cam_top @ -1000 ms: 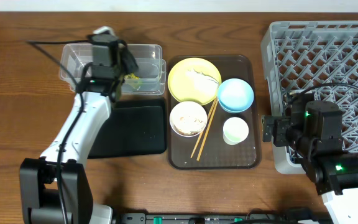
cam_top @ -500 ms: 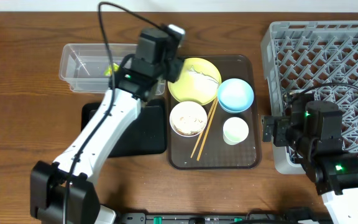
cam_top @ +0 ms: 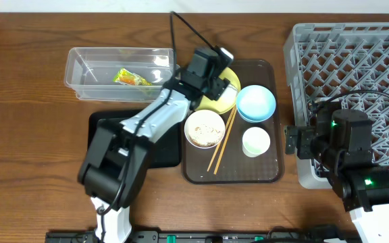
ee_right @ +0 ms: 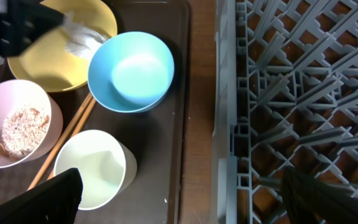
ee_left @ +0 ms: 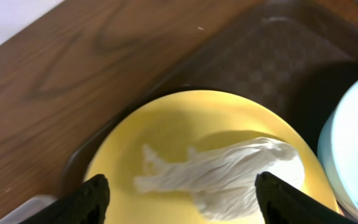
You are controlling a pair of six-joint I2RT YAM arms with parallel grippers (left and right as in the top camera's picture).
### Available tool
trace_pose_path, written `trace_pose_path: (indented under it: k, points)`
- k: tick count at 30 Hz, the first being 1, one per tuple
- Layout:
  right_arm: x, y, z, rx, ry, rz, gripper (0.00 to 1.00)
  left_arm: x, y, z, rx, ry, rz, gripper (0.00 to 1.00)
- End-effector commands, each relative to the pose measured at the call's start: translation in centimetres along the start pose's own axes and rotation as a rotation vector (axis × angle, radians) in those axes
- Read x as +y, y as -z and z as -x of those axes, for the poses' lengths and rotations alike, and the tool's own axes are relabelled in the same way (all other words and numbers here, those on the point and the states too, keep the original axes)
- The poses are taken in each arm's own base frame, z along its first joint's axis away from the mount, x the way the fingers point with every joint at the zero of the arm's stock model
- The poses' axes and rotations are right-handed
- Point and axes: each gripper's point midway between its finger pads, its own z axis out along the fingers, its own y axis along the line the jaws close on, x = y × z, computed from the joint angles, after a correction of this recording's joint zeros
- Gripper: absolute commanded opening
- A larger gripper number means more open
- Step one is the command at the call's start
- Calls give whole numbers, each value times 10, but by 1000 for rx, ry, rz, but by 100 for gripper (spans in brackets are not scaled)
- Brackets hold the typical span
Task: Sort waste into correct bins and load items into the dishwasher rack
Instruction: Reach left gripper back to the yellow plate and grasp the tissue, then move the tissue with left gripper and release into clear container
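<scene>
1. Overhead
   - The left arm (cam_top: 157, 115) reaches across the black tray (cam_top: 169, 148) to the brown serving tray (cam_top: 231, 179).
   - The left gripper (cam_top: 215, 79) covers most of the yellow plate (cam_top: 227, 100); its jaw state cannot be judged from above.
   - The snack wrapper (cam_top: 132, 78) lies inside the clear tub (cam_top: 86, 67).
   - On the serving tray stand the blue bowl (cam_top: 256, 102), the white bowl (cam_top: 204, 118) holding rice (cam_top: 206, 135), and the cup (cam_top: 256, 142). The chopsticks (cam_top: 221, 143) lie between the white bowl and the cup.
   - The right gripper (cam_top: 294, 142) sits just beside the left edge of the dishwasher rack (cam_top: 356, 54), which the frame cuts off at right. Its fingers stick out to the left of the wrist.

2. Left wrist
   - The jaws are spread; only the dark fingertips (ee_left: 92, 196) show, cut off at the lower edge.
   - The crumpled tissue (ee_left: 229, 174) lies on the plate between them — no contact is visible on either side.
   - The blue bowl enters at right, mostly cropped.

3. Right wrist
   - The jaws are spread wide and hold nothing, with the tips in the bottom corners.
   - The gripper hangs over the serving tray's edge and the rack's wall.
   - The left gripper's dark bulk hides part of the plate at top left, with a scrap of tissue showing beneath it.
   - The white bowl is cropped at the left edge.
</scene>
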Motion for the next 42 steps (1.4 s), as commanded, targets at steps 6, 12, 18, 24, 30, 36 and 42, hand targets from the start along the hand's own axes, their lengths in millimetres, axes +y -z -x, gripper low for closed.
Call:
trace_pose_path:
  k: [6, 12, 18, 24, 30, 36, 42]
  points:
    - [1, 5, 7, -20, 13, 5, 99, -28, -33, -28, 62, -72, -43, 79]
    - [1, 5, 7, -20, 13, 5, 99, -29, -36, -35, 81, -73, -46, 50]
    - [1, 5, 7, -19, 13, 5, 99, -18, -22, -26, 81, -72, 2, 6]
    - [1, 5, 7, -17, 13, 5, 99, -10, 33, -5, 89, -13, 7, 6]
    - [1, 5, 6, -16, 13, 5, 99, 33, 94, 21, 17, 206, 75, 6]
    - [1, 5, 5, -11, 13, 4, 99, 116, 125, 15, -50, 515, 208, 6]
    - [1, 5, 4, -6, 12, 4, 99, 190, 137, -24, -51, 799, 334, 8]
